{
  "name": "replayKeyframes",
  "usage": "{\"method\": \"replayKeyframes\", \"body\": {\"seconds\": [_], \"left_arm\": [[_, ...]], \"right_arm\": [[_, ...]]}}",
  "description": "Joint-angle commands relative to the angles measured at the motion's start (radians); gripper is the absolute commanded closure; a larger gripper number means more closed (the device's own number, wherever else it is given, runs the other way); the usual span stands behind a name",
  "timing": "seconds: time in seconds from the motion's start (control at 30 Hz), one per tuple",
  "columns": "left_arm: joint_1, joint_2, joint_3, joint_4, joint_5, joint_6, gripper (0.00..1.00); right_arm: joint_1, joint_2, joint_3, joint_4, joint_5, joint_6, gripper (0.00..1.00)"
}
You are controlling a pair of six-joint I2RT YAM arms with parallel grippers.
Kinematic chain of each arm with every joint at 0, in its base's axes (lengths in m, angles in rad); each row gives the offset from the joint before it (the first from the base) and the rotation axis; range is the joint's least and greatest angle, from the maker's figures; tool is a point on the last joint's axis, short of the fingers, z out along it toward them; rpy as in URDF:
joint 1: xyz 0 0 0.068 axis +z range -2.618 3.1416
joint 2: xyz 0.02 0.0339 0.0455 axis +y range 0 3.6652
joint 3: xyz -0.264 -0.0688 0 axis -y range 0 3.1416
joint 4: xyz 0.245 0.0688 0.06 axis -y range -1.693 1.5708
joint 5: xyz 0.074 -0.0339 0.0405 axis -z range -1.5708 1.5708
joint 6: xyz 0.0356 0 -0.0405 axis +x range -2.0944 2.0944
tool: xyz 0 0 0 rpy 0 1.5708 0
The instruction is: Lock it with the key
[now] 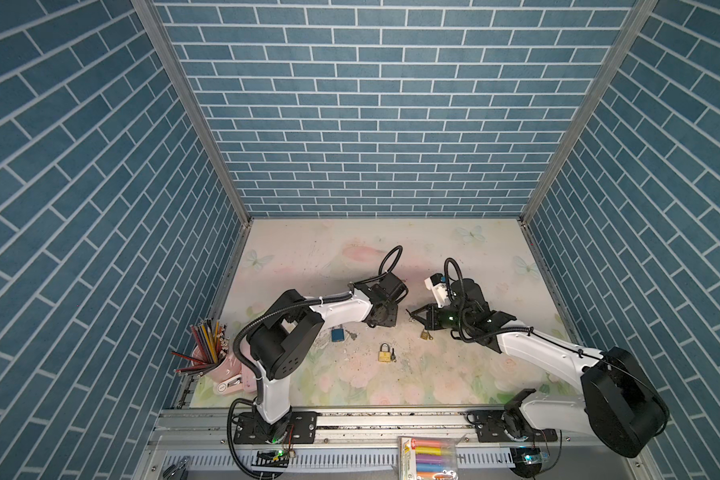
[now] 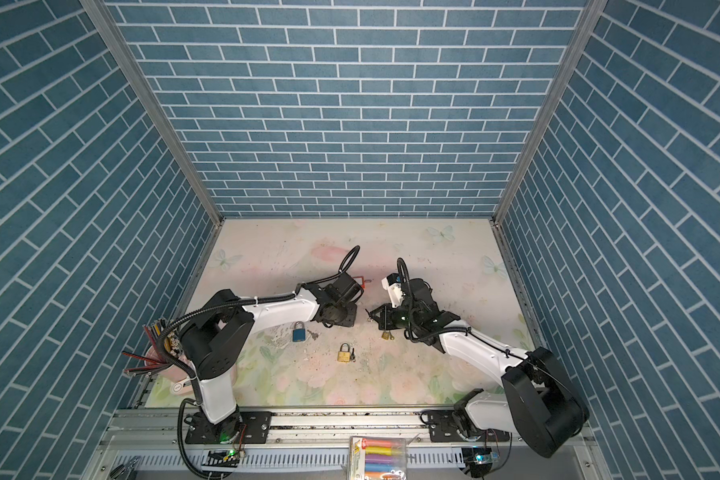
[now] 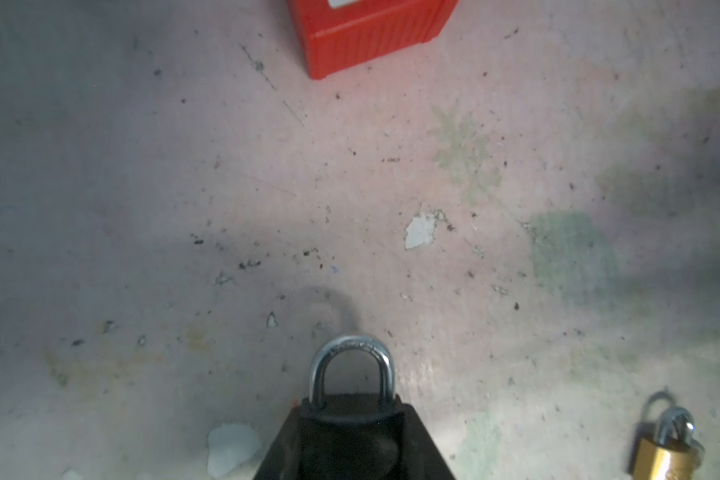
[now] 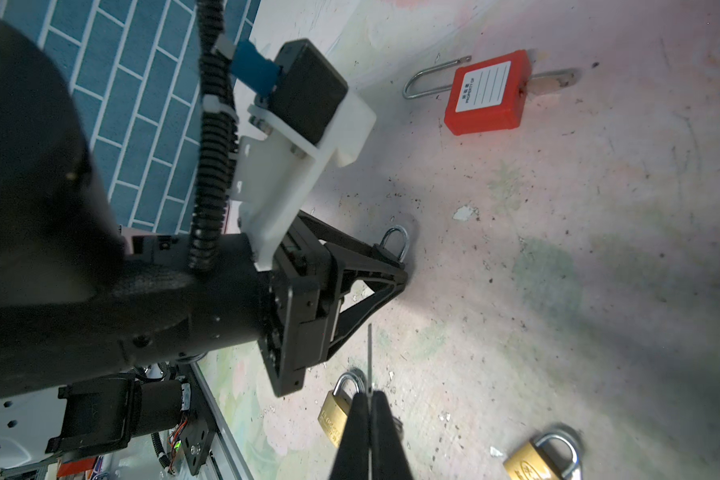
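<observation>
Left arm's jaws are clamped on a black padlock (image 3: 352,415), body buried between them, the silver loop poking out in front, low over the table (image 1: 433,249). Over on the right, the jaws are pressed tight together, pinching the key (image 4: 369,353), its thin blade sticking straight out past the tips. The key is near the black padlock, but there's a gap and no contact. A red padlock (image 4: 485,93) lies flat farther back, a key in its base. Two brass padlocks (image 4: 334,415) (image 4: 533,459) lie on the table near the right jaws, and a blue padlock (image 1: 337,335) sits beside the left arm.
</observation>
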Motion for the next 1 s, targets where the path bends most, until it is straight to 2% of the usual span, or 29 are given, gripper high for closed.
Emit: {"method": "replayKeyframes", "body": {"seconds": [0.0, 0.33, 0.53, 0.63, 0.83, 0.97], "left_arm": [[0.007, 0.019, 0.028, 0.004, -0.014, -0.007, 0.91], [0.008, -0.025, 0.007, 0.003, -0.045, 0.023, 0.51], [0.016, -0.081, 0.0, 0.015, -0.051, 0.023, 0.46], [0.025, -0.166, -0.01, 0.028, -0.064, 0.024, 0.45], [0.055, -0.409, -0.065, 0.058, -0.157, 0.09, 0.43], [0.103, -0.592, -0.174, 0.144, -0.189, 0.138, 0.36]], "right_arm": [[-0.002, 0.002, 0.015, -0.003, -0.005, 0.027, 1.0], [-0.006, 0.011, 0.025, -0.02, 0.007, 0.025, 1.0], [-0.012, 0.018, 0.035, -0.023, 0.012, 0.028, 1.0], [-0.016, 0.041, 0.046, -0.023, 0.013, 0.041, 1.0], [-0.018, 0.166, 0.105, -0.031, -0.011, 0.063, 1.0], [-0.018, 0.276, 0.141, -0.016, -0.051, 0.071, 1.0]]}}
